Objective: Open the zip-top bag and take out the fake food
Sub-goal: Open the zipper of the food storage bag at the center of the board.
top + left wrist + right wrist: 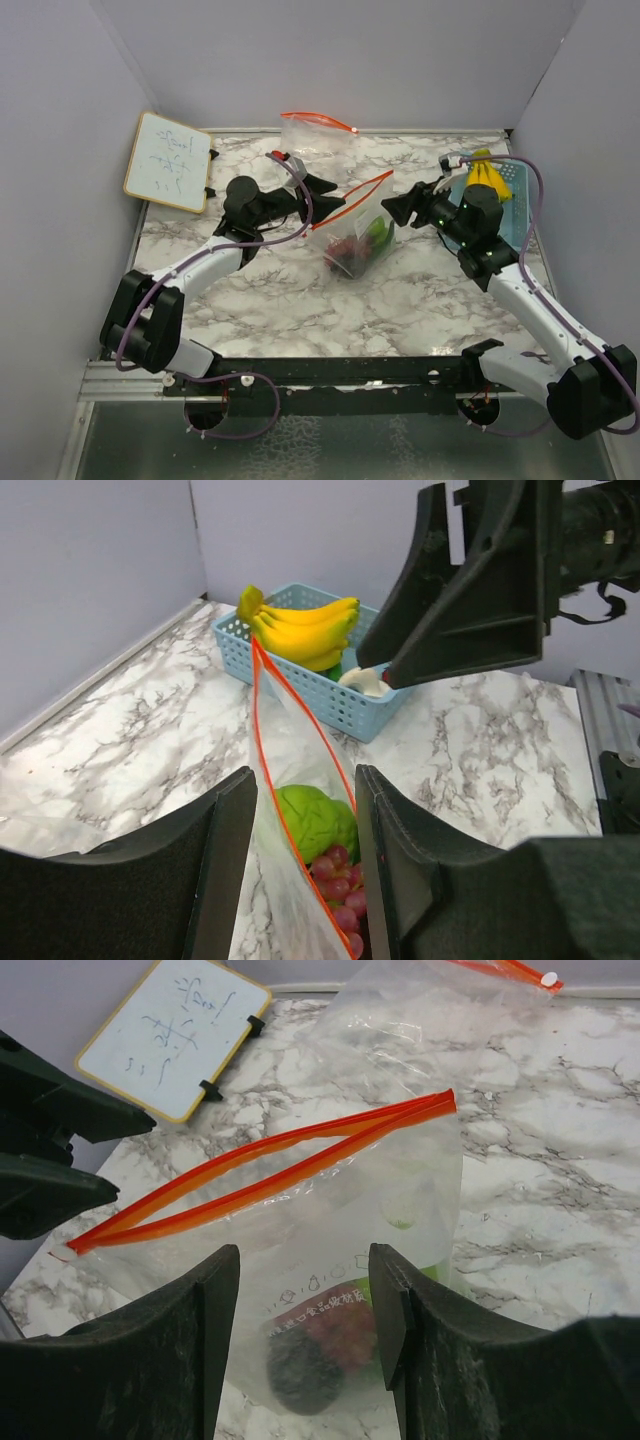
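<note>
The clear zip-top bag (pixel 355 225) with an orange zip stands mid-table, its mouth open. Inside are a dark red grape cluster (pixel 340 880) and a lime-green piece (pixel 315 820). In the right wrist view the grapes (pixel 335 1330) show through the printed plastic. My left gripper (pixel 330 188) is open, and its fingers are empty, near the bag's left end and zip (pixel 262 730). My right gripper (pixel 395 207) is open and empty, facing the bag's right side (pixel 330 1250) without touching it. The yellow banana bunch (pixel 300 630) lies in the light-blue basket (pixel 340 695).
A second clear bag with an orange zip (pixel 315 128) lies at the back. A small whiteboard (pixel 168 160) leans at the back left. The basket (pixel 508 205) sits at the right, under the right arm. Grey walls close in three sides.
</note>
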Controlling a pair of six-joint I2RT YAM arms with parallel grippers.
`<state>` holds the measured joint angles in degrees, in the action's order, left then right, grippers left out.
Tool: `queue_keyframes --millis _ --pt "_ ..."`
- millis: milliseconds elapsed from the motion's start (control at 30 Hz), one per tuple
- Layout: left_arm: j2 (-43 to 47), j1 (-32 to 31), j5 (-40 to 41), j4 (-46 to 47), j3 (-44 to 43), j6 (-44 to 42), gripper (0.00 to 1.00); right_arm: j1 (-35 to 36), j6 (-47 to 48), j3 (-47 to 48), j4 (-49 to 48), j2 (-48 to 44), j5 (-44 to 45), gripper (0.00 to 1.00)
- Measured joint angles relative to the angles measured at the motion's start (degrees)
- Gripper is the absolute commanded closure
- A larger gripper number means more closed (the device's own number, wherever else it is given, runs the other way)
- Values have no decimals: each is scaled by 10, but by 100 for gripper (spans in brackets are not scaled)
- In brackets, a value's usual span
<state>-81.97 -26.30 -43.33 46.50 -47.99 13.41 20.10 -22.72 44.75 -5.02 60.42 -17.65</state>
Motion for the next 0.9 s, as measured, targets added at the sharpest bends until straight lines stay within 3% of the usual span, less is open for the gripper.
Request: queue_keyframes --millis 400,800,900 --pt "-24 15 55 -113 -75 -44 60 0 0 -10 4 -3 0 47" --pt "-50 -19 105 -217 -109 -73 62 0 0 -11 4 -3 0 47" --pt "-62 -27 120 -244 -130 -83 71 1 0 -12 4 -3 0 47"
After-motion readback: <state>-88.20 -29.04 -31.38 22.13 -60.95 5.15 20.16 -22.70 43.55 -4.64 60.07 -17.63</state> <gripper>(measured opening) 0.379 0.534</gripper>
